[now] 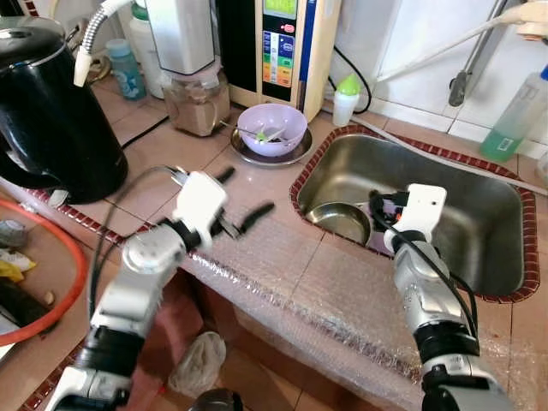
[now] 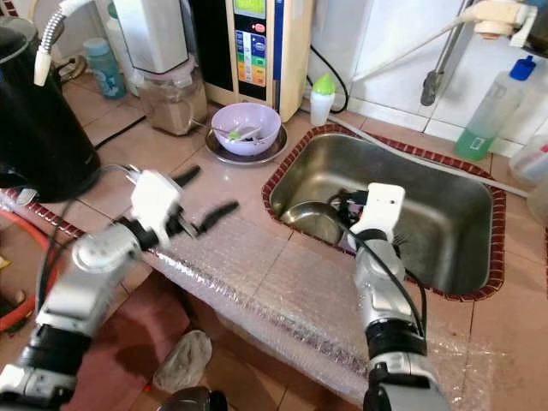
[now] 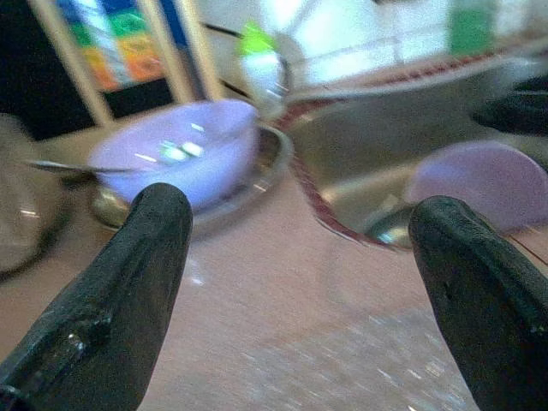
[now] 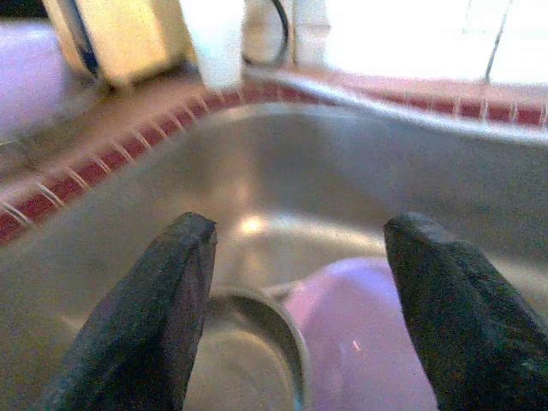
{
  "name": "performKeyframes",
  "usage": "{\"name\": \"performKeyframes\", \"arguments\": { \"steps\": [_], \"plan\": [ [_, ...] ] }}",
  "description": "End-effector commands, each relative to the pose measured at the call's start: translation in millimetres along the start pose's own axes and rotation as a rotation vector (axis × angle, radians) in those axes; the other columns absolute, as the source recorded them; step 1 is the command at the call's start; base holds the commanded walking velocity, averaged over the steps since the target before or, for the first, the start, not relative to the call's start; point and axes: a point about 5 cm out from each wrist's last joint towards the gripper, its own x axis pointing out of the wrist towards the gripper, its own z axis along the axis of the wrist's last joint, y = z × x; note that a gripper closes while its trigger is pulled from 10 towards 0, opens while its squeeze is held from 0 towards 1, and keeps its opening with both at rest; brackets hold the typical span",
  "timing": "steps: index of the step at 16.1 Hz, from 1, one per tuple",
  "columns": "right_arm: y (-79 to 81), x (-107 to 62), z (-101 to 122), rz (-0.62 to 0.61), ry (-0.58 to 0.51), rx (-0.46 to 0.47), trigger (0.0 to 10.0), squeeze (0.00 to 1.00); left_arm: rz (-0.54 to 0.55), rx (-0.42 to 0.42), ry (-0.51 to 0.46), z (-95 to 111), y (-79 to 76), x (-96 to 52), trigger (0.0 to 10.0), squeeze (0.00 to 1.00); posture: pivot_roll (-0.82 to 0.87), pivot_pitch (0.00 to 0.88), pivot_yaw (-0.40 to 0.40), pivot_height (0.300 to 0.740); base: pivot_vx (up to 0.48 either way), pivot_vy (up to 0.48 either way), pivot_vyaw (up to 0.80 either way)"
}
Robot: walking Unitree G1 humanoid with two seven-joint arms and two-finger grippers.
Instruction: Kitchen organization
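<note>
Tiled pink counter (image 1: 163,158), bubble wrap along front edge. One steel sink (image 1: 479,184) at 3 o'clock holds one metal bowl (image 1: 338,221), one purple bowl (image 4: 364,342). Second purple bowl (image 1: 272,128) on metal plate at 12. Left gripper (image 1: 244,199) over counter, fingers wide apart, empty. Right gripper (image 4: 295,317) in sink, fingers spread, empty.

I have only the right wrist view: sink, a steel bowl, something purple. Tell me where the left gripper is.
Observer: The left gripper hovers open over the pink counter, left of the sink.
Operator: Say what it faces.
Observer: A purple bowl on a steel plate, with a utensil inside.
Operator: Describe what stands behind that bowl.
Observer: A microwave with a coloured panel and a small green-capped bottle.
Operator: Give me the far left of the counter.
Observer: A black kettle stands there.
</note>
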Motion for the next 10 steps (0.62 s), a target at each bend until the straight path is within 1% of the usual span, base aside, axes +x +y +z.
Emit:
{"name": "performKeyframes", "arguments": {
  "steps": [1, 4, 6, 8, 10],
  "plan": [
    [2.9, -3.2, 5.8, 0.025, -0.046, -0.005, 10.0, 1.00, 0.051, -0.036, 0.008, -2.0, 7.2, 0.1, 10.0, 1.00, 0.01, 0.000, 0.034, 0.740, 0.000, 0.000, 0.00],
    [4.9, -9.7, 0.1, -0.001, -0.034, 0.023, 10.0, 1.00, 0.104, -0.096, 0.024, -7.2, 10.7, -1.2, 10.0, 1.00, 0.01, 0.000, 0.039, 0.740, 0.000, 0.000, 0.00],
    [10.8, -12.2, 0.7, 0.013, -0.038, 0.028, 10.0, 1.00, 0.118, -0.089, 0.028, -6.0, 15.7, -1.0, 10.0, 1.00, 0.02, 0.000, 0.046, 0.740, 0.000, 0.000, 0.00],
    [12.5, -15.2, -8.1, 0.012, -0.014, 0.026, 10.0, 1.00, 0.157, -0.096, 0.030, -6.3, 22.5, -1.1, 10.0, 1.00, 0.01, 0.000, 0.054, 0.740, 0.000, 0.000, 0.00],
    [17.2, -15.9, -4.1, 0.016, -0.028, 0.042, 10.0, 1.00, 0.192, -0.150, 0.034, -9.5, 26.7, -3.3, 10.0, 1.00, -0.01, 0.000, 0.048, 0.740, 0.000, 0.000, 0.00]
  ]
}}
